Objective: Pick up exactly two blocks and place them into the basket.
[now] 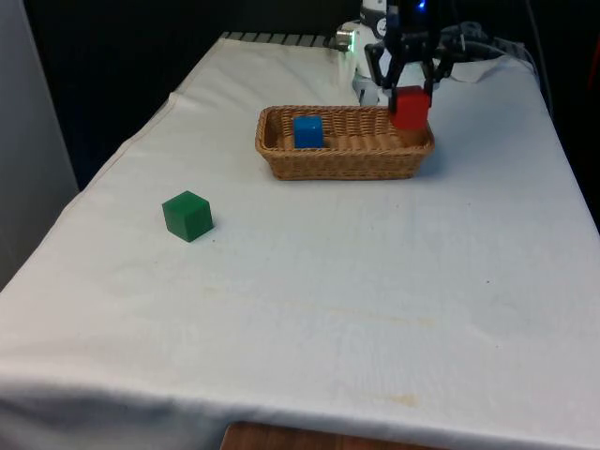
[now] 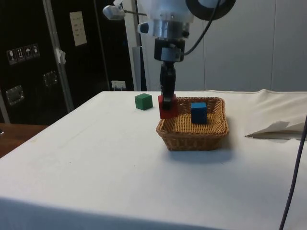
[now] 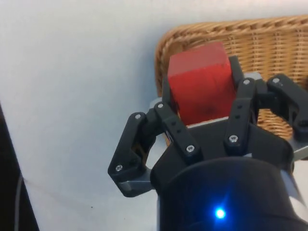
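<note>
While the red block (image 1: 410, 106) is clamped between the fingers of the gripper (image 1: 411, 86) just above the basket (image 1: 281, 167) rim, the blue block (image 1: 307, 131) is seen already inside — the basket's hollow lies slightly inward and below.

Gripper (image 2: 167, 101) hangs vertically from the arm, fingers clamped on a red block (image 2: 168, 107) — the block is held clear of the cloth at the near end of the wicker basket (image 2: 192, 134), at about rim height, overlapping the rim. A blue block (image 2: 199, 112) sits upright inside the basket, apart from the red one. A green block (image 2: 143, 101) rests on the white cloth (image 2: 96, 163) beyond the basket, toward the dark cabinets (image 2: 33, 62) — well apart from the gripper.
</note>
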Controlling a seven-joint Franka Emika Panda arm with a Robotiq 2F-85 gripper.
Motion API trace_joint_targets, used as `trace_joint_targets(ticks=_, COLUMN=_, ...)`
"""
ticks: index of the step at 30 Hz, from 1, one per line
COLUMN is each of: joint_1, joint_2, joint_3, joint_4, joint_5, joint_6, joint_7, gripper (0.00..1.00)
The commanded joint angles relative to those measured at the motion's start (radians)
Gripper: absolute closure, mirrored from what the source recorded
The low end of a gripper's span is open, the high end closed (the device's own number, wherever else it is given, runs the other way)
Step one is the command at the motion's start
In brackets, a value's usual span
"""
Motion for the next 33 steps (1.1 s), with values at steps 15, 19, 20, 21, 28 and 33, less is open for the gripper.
trace_joint_targets(ticks=15, joint_1=-0.014, joint_2=-0.002, joint_3=-0.11, joint_4=-0.09, joint_5=-0.013, joint_6=0.083, joint_7=-0.119, gripper=1.0)
trace_joint_targets(ticks=19, joint_1=-0.013, joint_2=0.004, joint_3=-0.134, joint_4=-0.115, joint_5=-0.012, joint_6=0.112, joint_7=-0.144, gripper=1.0)
trace_joint_targets(ticks=20, joint_1=-0.012, joint_2=0.005, joint_3=-0.138, joint_4=-0.122, joint_5=-0.011, joint_6=0.121, joint_7=-0.15, gripper=1.0)
trace_joint_targets(ticks=21, joint_1=-0.011, joint_2=0.006, joint_3=-0.142, joint_4=-0.13, joint_5=-0.009, joint_6=0.131, joint_7=-0.154, gripper=1.0)
trace_joint_targets(ticks=28, joint_1=-0.004, joint_2=0.015, joint_3=-0.159, joint_4=-0.186, joint_5=0.005, joint_6=0.215, joint_7=-0.17, gripper=1.0)
trace_joint_targets(ticks=33, joint_1=-0.003, joint_2=0.026, joint_3=-0.162, joint_4=-0.217, joint_5=0.015, joint_6=0.265, joint_7=-0.171, gripper=1.0)
